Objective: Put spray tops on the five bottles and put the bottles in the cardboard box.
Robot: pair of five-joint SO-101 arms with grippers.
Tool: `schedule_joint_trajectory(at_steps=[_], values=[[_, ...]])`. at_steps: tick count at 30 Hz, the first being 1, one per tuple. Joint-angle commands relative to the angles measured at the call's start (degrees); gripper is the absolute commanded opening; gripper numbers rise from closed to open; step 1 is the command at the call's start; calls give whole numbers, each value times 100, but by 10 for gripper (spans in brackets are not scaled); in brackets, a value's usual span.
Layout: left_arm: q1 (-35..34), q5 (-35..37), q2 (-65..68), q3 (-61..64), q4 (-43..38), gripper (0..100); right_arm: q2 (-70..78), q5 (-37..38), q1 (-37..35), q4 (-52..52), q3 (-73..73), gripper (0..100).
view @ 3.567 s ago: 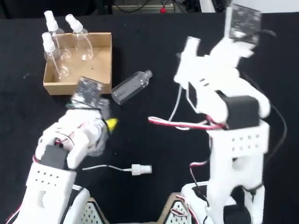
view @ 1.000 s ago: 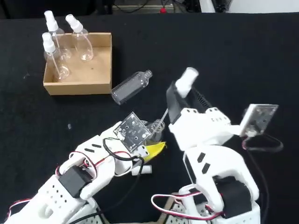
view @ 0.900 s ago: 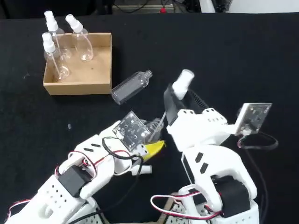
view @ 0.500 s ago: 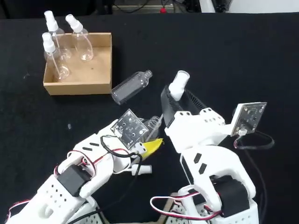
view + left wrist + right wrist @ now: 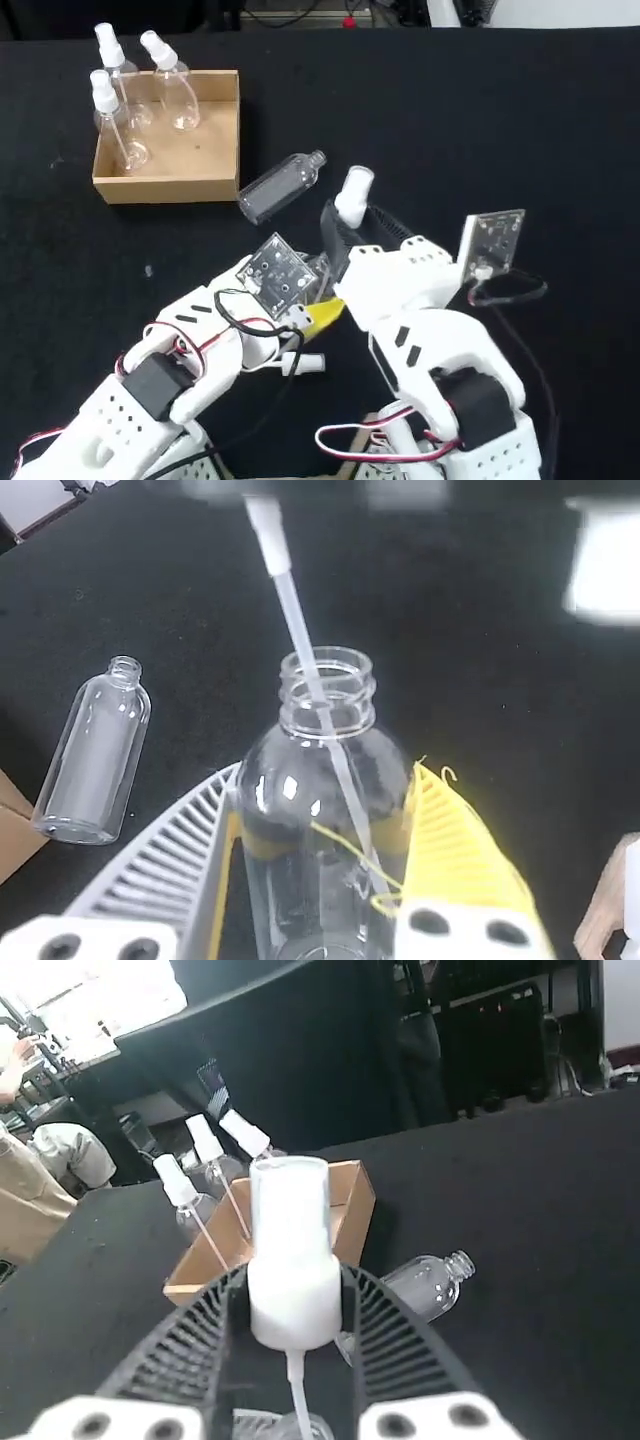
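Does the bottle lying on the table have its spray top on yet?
No, the lying bottle beside the cardboard box has a bare, open neck with nothing screwed onto it.

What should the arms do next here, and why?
Probably lower the right gripper so the spray top seats on the bottle: its tube already runs down through the open neck, and the left gripper holds the bottle.

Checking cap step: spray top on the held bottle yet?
Off. Its tube enters the open neck of the bottle; spray top held above in right claw.
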Motion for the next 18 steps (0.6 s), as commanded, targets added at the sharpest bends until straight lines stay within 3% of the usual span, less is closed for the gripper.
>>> schedule_joint_trajectory(at_steps=[1,7,18], values=[[-75,9,-79,-479,-132,152,-13,88,-70,-176,110,21],[-75,9,-79,-426,-299,152,-127,88,-132,-176,145,21],[-198,281,-79,-479,-325,152,-1842,105,-369,-563,1191,22]])
